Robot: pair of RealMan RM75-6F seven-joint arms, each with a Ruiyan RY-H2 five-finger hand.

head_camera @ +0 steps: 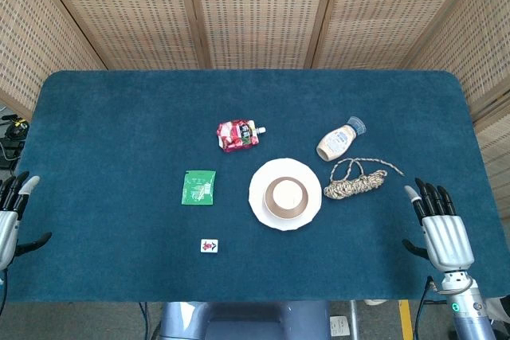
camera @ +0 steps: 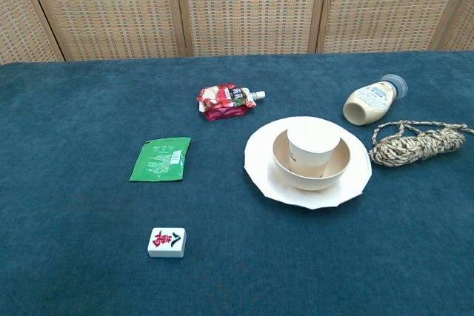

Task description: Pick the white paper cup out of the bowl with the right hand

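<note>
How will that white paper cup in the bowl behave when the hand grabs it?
The white paper cup looks thin-walled and empty, so probably light and easily crushed. It stands upright, loose in the bowl, so it may tip if nudged.

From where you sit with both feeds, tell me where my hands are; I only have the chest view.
Observer: The right hand rests at the table's near right edge, fingers apart, holding nothing.
Operator: Report the left.
Observer: The left hand sits at the near left edge, partly cut off by the frame, also holding nothing.
Operator: Confirm what lies between the right hand and the cup.
Observer: The rope; it lies slightly farther back than the hand, right of the plate holding the bowl and white paper cup.
</note>
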